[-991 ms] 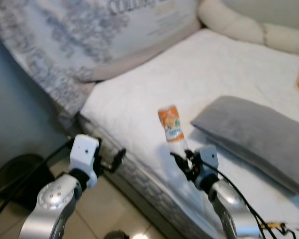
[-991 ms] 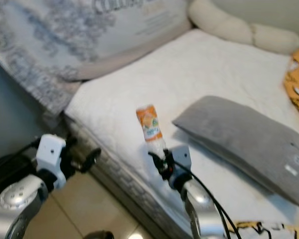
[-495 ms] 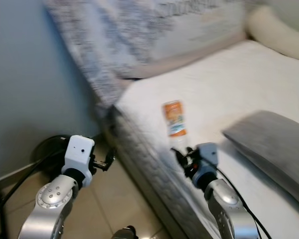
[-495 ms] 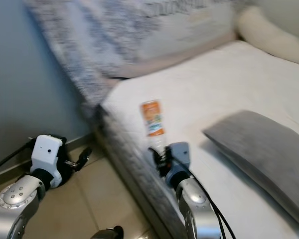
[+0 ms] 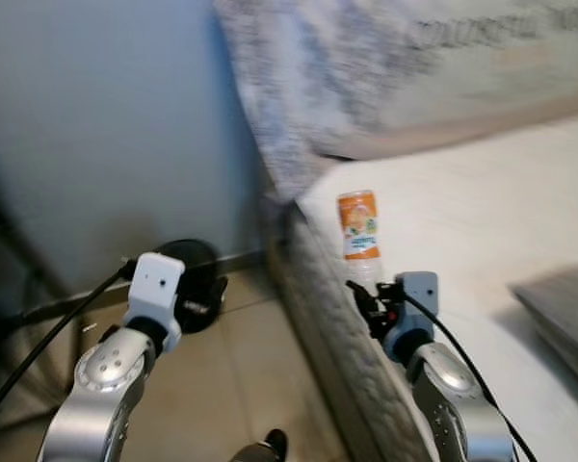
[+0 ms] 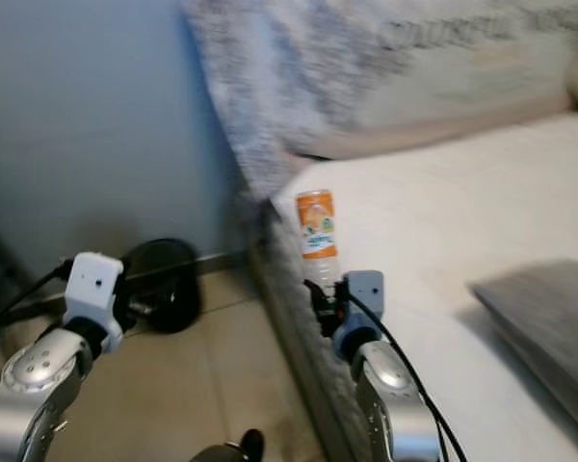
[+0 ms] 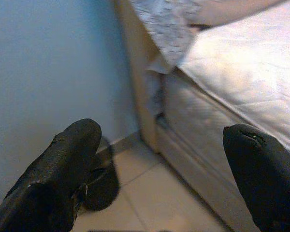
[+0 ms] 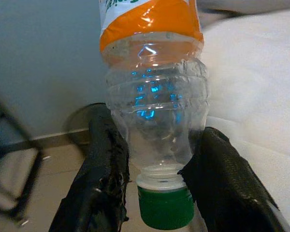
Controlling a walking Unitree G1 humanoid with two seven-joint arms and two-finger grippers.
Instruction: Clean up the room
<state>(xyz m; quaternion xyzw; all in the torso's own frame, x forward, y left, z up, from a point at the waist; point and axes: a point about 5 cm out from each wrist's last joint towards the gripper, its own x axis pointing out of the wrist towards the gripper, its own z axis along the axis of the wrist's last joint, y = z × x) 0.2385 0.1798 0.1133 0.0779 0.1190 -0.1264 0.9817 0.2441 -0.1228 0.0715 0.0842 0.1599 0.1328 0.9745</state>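
The bed (image 5: 482,221) takes up the right of the scene, its far-left corner beside the wall (image 5: 96,115). A large pillow (image 5: 414,67) leans at the bed's far end. A cushion (image 5: 564,308) lies on the bed at the right edge. On the floor (image 5: 241,385), left of the bed by the wall, sits a round bin (image 5: 195,279). The right claw (image 5: 371,306) holds a bottle (image 5: 359,231) upside down over the bed's left edge; the left claw (image 7: 159,164) hangs over the floor.

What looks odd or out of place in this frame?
The clear plastic bottle with the orange label is held upside down: the right tool grips its neck, green cap pointing down, base up over the white mattress edge. It looks empty; nothing spilled. The left tool hangs open.
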